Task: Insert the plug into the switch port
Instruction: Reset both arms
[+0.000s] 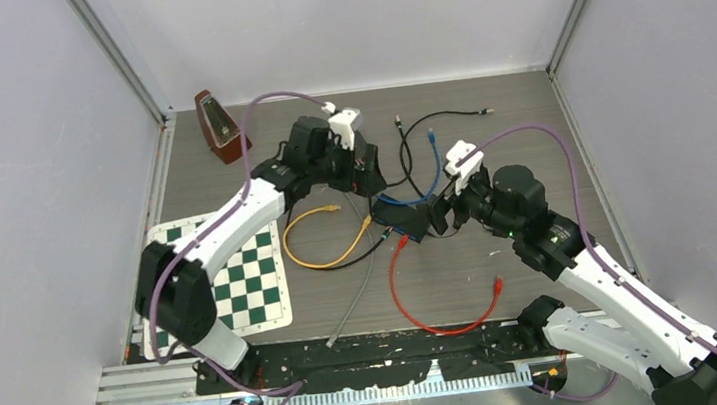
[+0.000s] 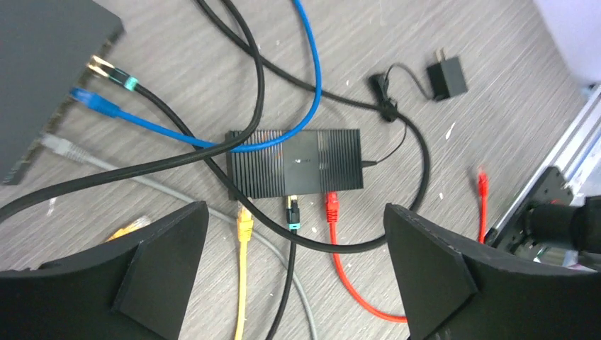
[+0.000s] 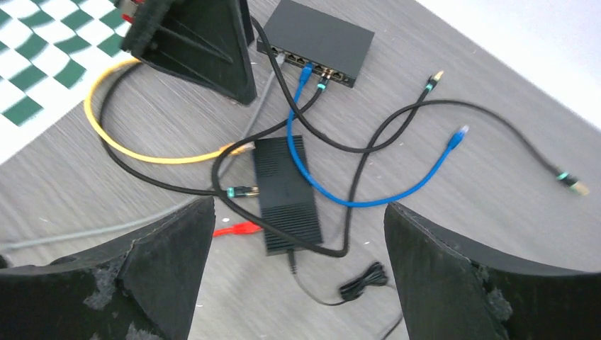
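Black switch (image 1: 405, 220) mid-table, top view; left gripper (image 1: 363, 170) and right gripper (image 1: 440, 218) near it. Left wrist: jaws apart, empty; red plug (image 2: 331, 207) at switch edge, seating unclear. Right wrist: jaws apart, empty. Advice: pinch red plug squarely, push straight along port.

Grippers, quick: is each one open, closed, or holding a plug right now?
Left gripper: open, jaws wide, holding nothing.
Right gripper: open, jaws wide, holding nothing.
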`<state>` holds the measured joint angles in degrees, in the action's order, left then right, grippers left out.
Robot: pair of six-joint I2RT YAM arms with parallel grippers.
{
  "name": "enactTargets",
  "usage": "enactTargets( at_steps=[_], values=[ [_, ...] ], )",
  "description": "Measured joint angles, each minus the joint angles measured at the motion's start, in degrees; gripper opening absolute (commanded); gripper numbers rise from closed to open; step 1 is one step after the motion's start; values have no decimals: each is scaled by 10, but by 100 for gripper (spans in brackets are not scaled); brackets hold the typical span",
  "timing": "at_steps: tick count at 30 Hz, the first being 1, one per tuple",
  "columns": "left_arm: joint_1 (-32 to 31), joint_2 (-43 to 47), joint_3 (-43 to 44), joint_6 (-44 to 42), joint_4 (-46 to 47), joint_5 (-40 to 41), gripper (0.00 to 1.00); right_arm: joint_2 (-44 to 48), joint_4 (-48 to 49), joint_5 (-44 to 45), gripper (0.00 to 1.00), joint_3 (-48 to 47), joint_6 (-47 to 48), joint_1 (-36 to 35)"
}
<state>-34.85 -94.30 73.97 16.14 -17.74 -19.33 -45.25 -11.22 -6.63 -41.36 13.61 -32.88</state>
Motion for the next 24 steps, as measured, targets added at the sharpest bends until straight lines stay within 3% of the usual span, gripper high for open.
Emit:
enactTargets(
  at_steps=[11, 17, 24],
  values=[
    [4, 222, -28, -32, -58, 109, 99, 33, -122, 63, 95, -58, -244, 0],
    [5, 399, -67, -28, -92, 139, 100, 85, -200, 158, 95, -104, -288, 0],
    [5, 563, -158, -15, -113, 148, 100, 137, -240, 209, 95, -168, -294, 0]
  ],
)
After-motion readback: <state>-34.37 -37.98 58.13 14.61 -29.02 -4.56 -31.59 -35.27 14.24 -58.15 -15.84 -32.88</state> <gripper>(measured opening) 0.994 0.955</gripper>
